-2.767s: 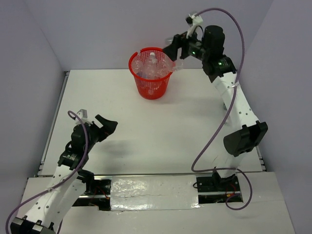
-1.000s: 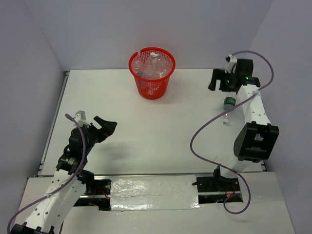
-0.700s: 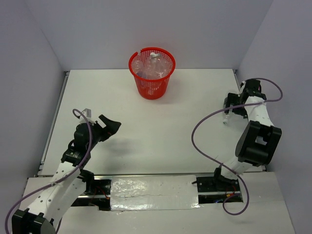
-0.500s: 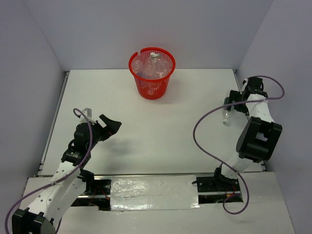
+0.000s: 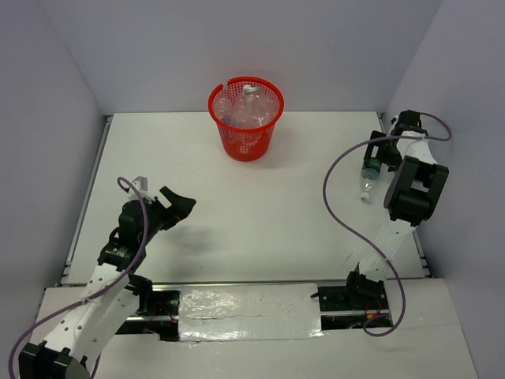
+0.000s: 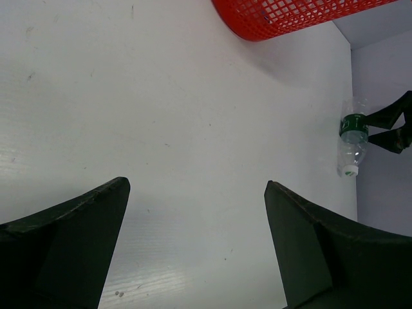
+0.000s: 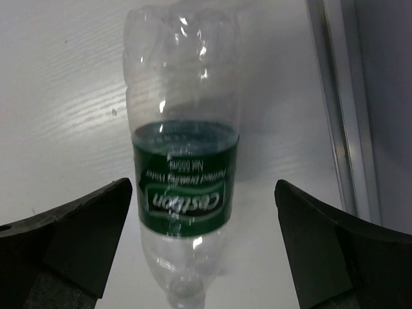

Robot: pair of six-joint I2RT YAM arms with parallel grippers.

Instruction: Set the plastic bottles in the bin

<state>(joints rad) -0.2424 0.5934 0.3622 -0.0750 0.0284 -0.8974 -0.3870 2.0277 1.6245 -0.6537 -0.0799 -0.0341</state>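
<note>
The red mesh bin (image 5: 245, 138) stands at the back middle of the table with several clear bottles (image 5: 248, 106) inside; its wall also shows in the left wrist view (image 6: 290, 13). One clear bottle with a green label (image 5: 368, 170) lies on the table near the right edge, its cap toward the front. My right gripper (image 5: 379, 154) is open just above and behind it. In the right wrist view the bottle (image 7: 183, 180) lies between the spread fingers of the right gripper (image 7: 205, 238), untouched. My left gripper (image 5: 177, 207) is open and empty at the front left; it also shows in the left wrist view (image 6: 196, 251).
The table's raised right edge rail (image 7: 338, 129) runs close beside the lying bottle. Grey walls close in the table at the back and sides. In the left wrist view the lying bottle (image 6: 352, 138) and the right gripper's fingers (image 6: 396, 125) show at far right.
My right arm left the bin, swung to the table's right side and came down open over the green-label bottle. The left arm shifted only slightly.
</note>
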